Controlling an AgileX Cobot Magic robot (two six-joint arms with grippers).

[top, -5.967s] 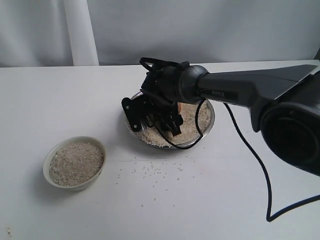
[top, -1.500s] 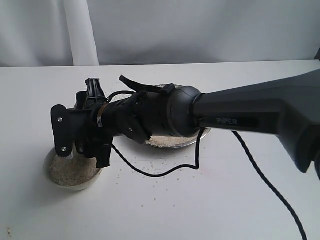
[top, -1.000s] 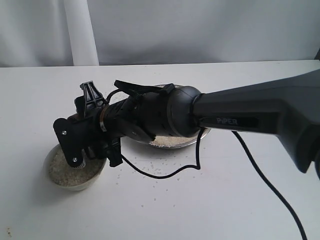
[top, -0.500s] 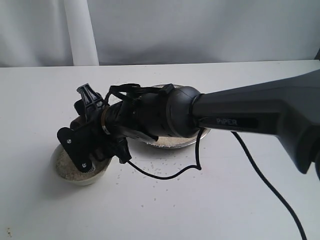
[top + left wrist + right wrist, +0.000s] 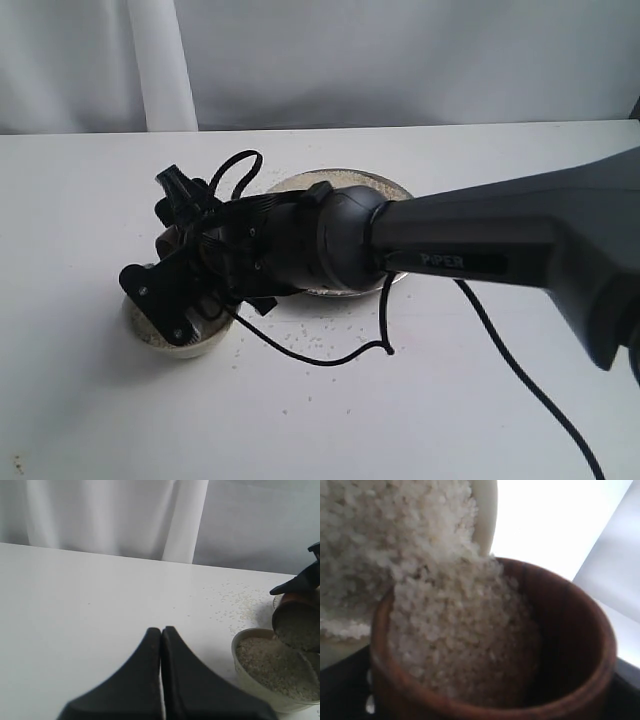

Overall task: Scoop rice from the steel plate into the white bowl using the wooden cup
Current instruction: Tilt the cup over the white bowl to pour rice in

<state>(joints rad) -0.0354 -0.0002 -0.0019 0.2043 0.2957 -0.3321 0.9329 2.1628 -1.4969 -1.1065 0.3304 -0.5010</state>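
Pour underway: right pincer (image 5: 172, 262) pinching wooden cup (image 5: 298, 622), tipped over white bowl (image 5: 250, 692) at left of exterior frame, rice (image 5: 460, 630) spilling in. Steel plate (image 5: 345, 178) looks to hold more, likely further scoops. Left pincer (image 5: 161, 635) pressed together, empty

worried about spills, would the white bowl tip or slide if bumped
Probably slides rather than tips: the white bowl looks low and wide, and the rice filling it likely adds weight. The smooth table may offer little grip.

I look down on the bench (image 5: 100, 420) from high up. Both wrist cameras see the white bowl (image 5: 255, 631), right one closest.
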